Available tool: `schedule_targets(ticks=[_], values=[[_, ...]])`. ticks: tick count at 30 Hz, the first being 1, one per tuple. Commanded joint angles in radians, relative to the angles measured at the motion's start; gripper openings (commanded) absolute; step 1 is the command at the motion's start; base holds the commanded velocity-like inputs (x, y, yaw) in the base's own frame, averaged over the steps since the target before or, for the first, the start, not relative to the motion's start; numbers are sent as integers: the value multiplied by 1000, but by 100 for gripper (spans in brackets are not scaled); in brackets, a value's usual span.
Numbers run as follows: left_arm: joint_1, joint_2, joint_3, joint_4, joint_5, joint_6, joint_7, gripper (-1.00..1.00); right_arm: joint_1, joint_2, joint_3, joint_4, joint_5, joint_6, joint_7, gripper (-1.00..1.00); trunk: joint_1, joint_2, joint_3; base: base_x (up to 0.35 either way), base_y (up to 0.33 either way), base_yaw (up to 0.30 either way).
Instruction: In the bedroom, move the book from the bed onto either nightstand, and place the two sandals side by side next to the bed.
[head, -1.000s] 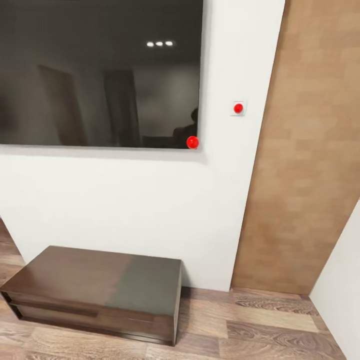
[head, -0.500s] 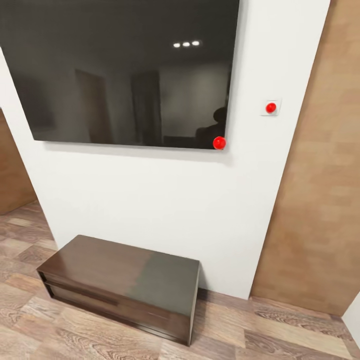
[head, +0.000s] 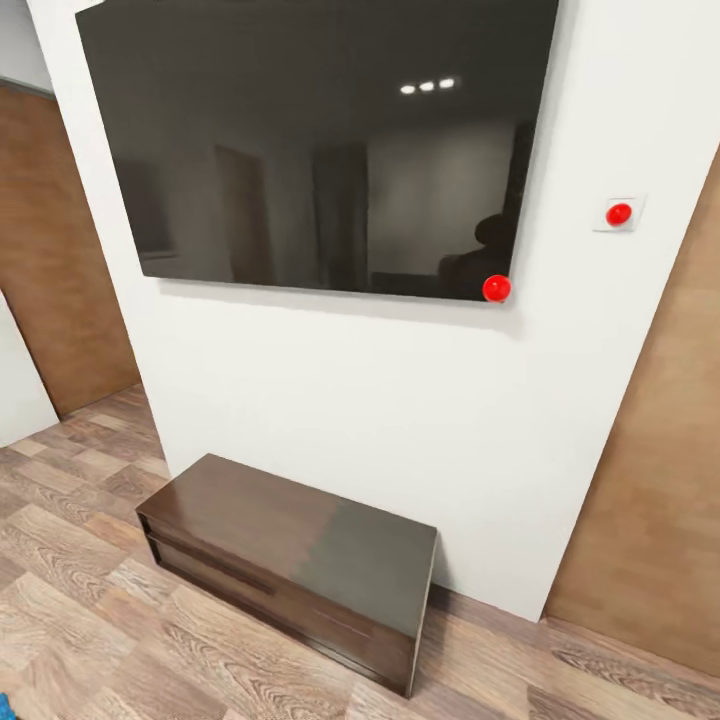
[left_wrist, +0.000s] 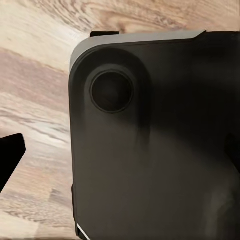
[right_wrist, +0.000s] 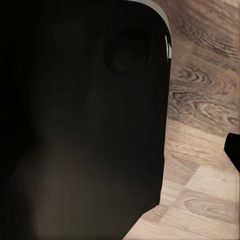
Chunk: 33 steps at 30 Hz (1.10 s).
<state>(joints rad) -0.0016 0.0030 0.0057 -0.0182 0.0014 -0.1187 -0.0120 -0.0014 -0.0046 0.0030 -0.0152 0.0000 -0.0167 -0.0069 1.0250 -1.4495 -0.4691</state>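
I face a white wall (head: 330, 400) with a large dark wall screen (head: 320, 150) on it. The book, the bed, the nightstand and one sandal are out of view; just the edge of the other, blue sandal shows at the bottom-left corner of the head view. In the left wrist view a black fingertip (left_wrist: 9, 160) shows at the picture's edge, beside a dark rounded panel of my own body (left_wrist: 150, 150) over the wood floor. In the right wrist view another black fingertip (right_wrist: 234, 150) shows beside a similar dark panel (right_wrist: 80, 125). Neither view shows how the jaws stand.
A long low dark brown bench (head: 290, 560) stands against the wall on the brown wood-plank floor (head: 90, 610). A red button on a white plate (head: 619, 213) sits right of the screen. Brown wood panels (head: 650, 500) flank the wall on both sides.
The whole picture has shifted right, so the camera has turned left. More of the screen, the floor and a left wood panel have come into view. The bench itself has not moved.
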Motion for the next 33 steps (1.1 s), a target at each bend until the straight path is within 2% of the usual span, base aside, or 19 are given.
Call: schedule_targets(ticks=[1,21,27,33], values=[[0,0,1,0,0,-2,-1,100,0,0,1,0,0,-2,-1,100,0,0,-1,0,0,289],[0,0,-4,-2,-3,-16,-2,100,0,0,3,0,0,-3,-1,100,0,0,-2,1,-1,283],[0,1,-6,-2,-4,-26,-2,100,0,1,4,0,1,-3,-1,100,0,0,-3,84,-47,132],[0,2,-7,-2,-5,-49,-2,100,0,4,4,0,1,-3,-1,100,0,0,-3,238,-88,38]])
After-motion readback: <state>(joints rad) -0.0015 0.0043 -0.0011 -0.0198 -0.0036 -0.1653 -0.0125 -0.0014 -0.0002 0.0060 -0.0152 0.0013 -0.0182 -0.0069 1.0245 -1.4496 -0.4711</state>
